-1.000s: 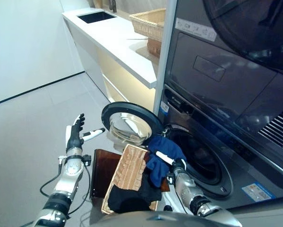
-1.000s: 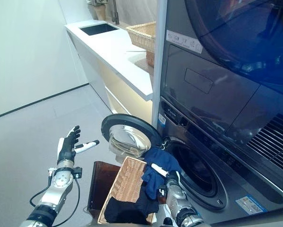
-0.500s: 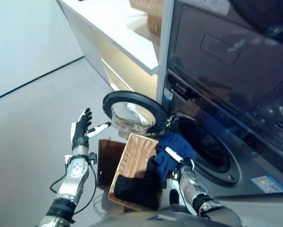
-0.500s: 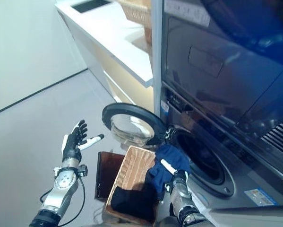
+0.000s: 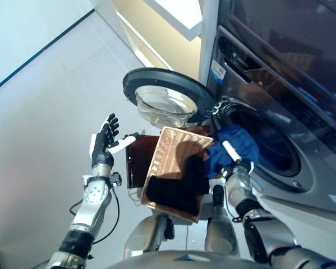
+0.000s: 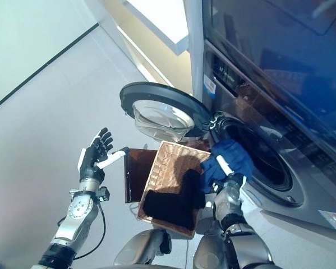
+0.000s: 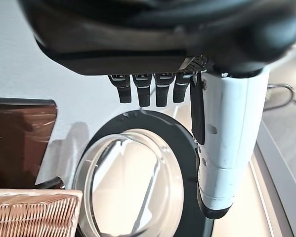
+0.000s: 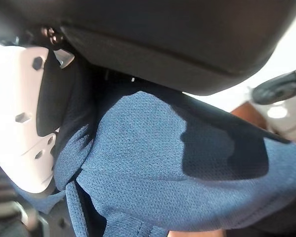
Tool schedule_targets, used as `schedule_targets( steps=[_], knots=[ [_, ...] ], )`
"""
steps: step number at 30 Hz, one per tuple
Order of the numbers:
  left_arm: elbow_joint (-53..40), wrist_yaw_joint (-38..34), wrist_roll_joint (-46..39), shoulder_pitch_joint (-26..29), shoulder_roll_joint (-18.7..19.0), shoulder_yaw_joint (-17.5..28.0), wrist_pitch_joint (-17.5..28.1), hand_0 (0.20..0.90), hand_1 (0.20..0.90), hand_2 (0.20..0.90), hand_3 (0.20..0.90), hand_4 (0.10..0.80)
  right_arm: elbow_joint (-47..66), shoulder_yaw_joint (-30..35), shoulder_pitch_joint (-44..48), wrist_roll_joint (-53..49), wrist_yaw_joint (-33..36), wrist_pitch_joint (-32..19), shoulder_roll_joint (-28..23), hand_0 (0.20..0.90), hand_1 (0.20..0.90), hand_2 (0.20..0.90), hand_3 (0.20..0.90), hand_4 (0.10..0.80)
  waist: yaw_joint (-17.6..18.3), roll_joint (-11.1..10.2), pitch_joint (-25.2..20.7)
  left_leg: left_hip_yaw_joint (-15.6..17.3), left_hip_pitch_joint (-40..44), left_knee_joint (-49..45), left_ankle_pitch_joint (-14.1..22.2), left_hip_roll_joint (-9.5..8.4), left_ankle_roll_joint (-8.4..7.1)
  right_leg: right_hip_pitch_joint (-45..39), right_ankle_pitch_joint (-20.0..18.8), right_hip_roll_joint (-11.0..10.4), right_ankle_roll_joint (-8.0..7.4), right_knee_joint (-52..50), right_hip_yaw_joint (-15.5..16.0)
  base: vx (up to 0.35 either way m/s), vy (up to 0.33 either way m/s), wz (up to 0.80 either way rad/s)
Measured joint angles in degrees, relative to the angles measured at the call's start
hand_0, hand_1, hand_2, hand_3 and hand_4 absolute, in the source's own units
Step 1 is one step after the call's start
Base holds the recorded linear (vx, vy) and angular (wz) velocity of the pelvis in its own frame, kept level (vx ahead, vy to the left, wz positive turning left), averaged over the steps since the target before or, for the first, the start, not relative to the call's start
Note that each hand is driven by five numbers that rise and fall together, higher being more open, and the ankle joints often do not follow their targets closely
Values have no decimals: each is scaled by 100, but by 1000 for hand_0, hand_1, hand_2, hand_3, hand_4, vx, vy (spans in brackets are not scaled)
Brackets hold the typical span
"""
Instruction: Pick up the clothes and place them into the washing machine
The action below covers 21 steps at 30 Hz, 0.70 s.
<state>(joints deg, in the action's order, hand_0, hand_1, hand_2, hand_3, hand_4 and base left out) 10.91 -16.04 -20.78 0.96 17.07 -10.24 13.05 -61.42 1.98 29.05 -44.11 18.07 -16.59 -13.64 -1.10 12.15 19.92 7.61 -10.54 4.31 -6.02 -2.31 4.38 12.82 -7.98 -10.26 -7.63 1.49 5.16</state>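
My right hand [image 5: 235, 167] is shut on a blue garment [image 5: 238, 141], with the white thumb lying across it. The garment hangs at the lower rim of the washing machine's drum opening [image 5: 268, 147], just past the wicker basket [image 5: 169, 159]. In the right wrist view the blue garment [image 8: 177, 168] fills the space past the thumb. Black clothes [image 5: 179, 184] lie in the basket's near end. My left hand [image 5: 103, 144] is raised left of the basket, open and holding nothing; its fingers [image 7: 144, 90] are straight.
The round washer door [image 5: 163, 96] stands swung open to the left, above the basket. A dark brown box [image 5: 135, 163] sits against the basket's left side. A white counter [image 5: 182, 12] with cabinets runs along the back. Grey floor spreads to the left.
The whole picture has shifted: the camera now looks further down. The right hand still holds the blue garment at the drum's mouth. The left hand stays raised and open.
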Motion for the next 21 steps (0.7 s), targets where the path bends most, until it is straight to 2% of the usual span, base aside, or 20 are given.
schedule_targets(
  steps=[8, 14, 21],
  knots=[
    [-30, 3, -140, 78, -84, -33, 81, 900, 900, 900, 900, 800, 235, 320, 641, -157, 371, -352, -578, 200, 200, 200, 200, 300, -92, 212, 185, -10, -191, 13, -25, -37, 34, 206, 5, -32, -15, -25, 4, 1, 5, 0],
    [-320, -2, -160, -13, -56, -137, 134, 900, 900, 900, 900, 800, 245, 537, 1154, -151, 611, -362, -788, 200, 200, 200, 200, 300, -161, 280, 243, 49, -401, 14, -43, -78, 61, 553, 34, -70, -52, -191, -121, -17, 13, -5],
    [-676, 47, -225, 40, -53, -210, 233, 900, 900, 900, 900, 800, 184, 615, 1758, -157, 821, -359, -1351, 200, 200, 200, 200, 300, -292, 425, 467, 136, -648, -21, -94, -131, 107, 964, 73, -120, -82, -467, -266, -29, -8, -6]
  ],
)
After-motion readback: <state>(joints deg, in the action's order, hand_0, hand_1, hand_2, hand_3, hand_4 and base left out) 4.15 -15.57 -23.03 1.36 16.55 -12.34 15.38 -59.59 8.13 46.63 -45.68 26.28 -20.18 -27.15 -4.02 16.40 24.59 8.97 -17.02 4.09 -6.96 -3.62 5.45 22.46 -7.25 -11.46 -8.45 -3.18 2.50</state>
